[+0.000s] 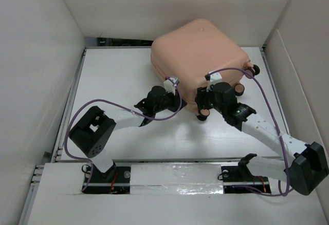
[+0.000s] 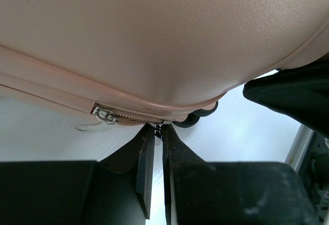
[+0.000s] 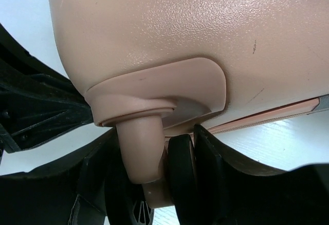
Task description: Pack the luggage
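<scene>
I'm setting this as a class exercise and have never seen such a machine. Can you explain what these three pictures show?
Two robot arms sit at a white table. One picture looks down from above; the other two come from cameras on each wrist. A closed peach-pink suitcase lies on the table. The left gripper is shut at its zipper; whether it pinches anything is unclear. The right gripper straddles a caster wheel; a firm grip isn't certain.
</scene>
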You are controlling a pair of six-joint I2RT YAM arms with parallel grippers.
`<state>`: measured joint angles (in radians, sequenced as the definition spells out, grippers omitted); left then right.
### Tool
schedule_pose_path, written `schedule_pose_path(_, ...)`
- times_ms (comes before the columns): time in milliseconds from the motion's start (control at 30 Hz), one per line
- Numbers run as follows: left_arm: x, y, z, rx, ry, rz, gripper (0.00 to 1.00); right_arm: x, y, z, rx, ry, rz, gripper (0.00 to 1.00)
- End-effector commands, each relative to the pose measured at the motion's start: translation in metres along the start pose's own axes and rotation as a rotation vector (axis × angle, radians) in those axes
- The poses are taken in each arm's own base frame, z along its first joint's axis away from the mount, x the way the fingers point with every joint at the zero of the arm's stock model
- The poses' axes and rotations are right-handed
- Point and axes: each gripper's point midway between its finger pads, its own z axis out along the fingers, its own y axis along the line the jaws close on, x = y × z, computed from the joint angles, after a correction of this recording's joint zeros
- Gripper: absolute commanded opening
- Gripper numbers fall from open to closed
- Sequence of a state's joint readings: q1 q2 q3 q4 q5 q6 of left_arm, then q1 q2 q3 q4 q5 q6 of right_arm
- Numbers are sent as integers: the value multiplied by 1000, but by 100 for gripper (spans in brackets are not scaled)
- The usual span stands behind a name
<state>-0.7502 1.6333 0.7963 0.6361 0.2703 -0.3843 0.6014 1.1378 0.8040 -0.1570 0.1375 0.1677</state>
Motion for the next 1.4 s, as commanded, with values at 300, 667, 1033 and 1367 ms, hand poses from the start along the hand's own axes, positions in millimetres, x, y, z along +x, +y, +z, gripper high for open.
schedule_pose_path(300,-48,67,-44,-472,-193,132,0,-7,2,-10,-53,-85,-4,0)
schedule_pose_path(667,-60,118,-81,-689,-228,89,0,-3,-5,-23,-59,-68,-2,0)
schedule_pose_path(1033,-78,64,-118,-465,-384,-102,87,-4,102,-27,-368,-44,-89,0)
schedule_pose_path(1367,-102,34,-202,-403,-606,-271,99,-13,235,-62,-701,-84,-172,8)
